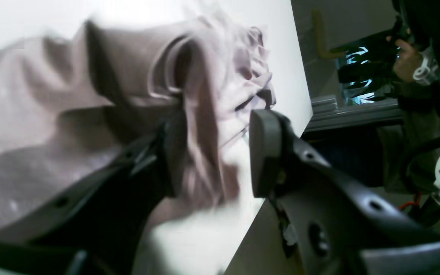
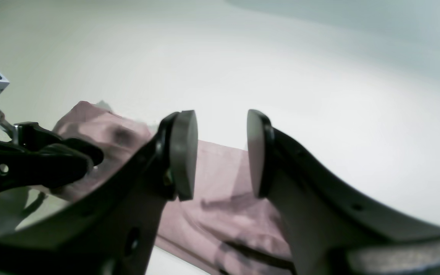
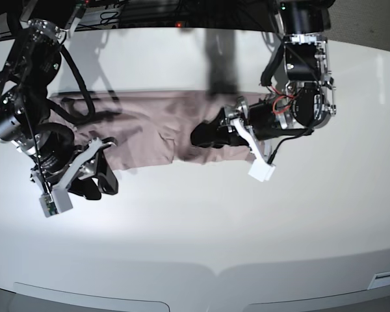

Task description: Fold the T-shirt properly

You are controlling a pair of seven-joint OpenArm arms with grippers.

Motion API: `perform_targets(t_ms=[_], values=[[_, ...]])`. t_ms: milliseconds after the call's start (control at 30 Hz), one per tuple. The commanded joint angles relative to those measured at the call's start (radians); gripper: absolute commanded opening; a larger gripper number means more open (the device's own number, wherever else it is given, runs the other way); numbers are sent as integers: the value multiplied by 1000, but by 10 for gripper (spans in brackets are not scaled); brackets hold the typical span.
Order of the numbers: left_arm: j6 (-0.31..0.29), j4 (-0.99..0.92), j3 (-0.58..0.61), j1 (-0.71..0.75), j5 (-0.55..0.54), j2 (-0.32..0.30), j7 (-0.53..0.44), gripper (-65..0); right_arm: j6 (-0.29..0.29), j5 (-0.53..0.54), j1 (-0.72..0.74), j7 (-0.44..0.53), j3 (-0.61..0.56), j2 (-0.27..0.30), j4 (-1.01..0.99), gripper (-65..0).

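White tabletop point(image 3: 247, 221) carries the T-shirt point(image 3: 149, 123), spread as a long band between the arms. Left gripper point(image 1: 214, 152): jaws parted, a fabric fold hanging between them, touching one pad. Right gripper point(image 2: 222, 152): jaws apart, empty, above the shirt's near edge. Let the fold drop flat before withdrawing. Motion blur hides whether cloth is pinched; sleeves and collar cannot be located.

A broad, glossy white tabletop point(image 3: 201, 214) fills the scene — bright overhead light glares across its near half. Beyond the far edge lies darkness; a grey aluminium frame rail point(image 1: 351, 114) stands at the table's side.
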Motion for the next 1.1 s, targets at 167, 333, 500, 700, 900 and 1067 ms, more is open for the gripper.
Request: perform_targets(t_ms=[167, 333, 500, 700, 900, 1067], values=[[-4, 19, 3, -20, -26, 2, -74, -385, 4, 19, 17, 36, 2, 11, 18, -425], [-39, 20, 3, -43, -19, 2, -85, -388, 4, -92, 17, 68, 3, 11, 18, -425], [-123, 62, 55, -90, 79, 2, -51, -435, -34, -249, 16, 134, 11, 18, 2, -424], [-123, 96, 233, -136, 318, -7, -132, -435, -72, -288, 17, 153, 123, 51, -130, -365], [-123, 96, 399, -153, 557, -20, -246, -435, -75, -146, 16, 93, 274, 157, -280, -255], [-123, 96, 444, -158, 621, -20, -263, -435, -74, -82, 17, 33, 332, 235, -446, -256]])
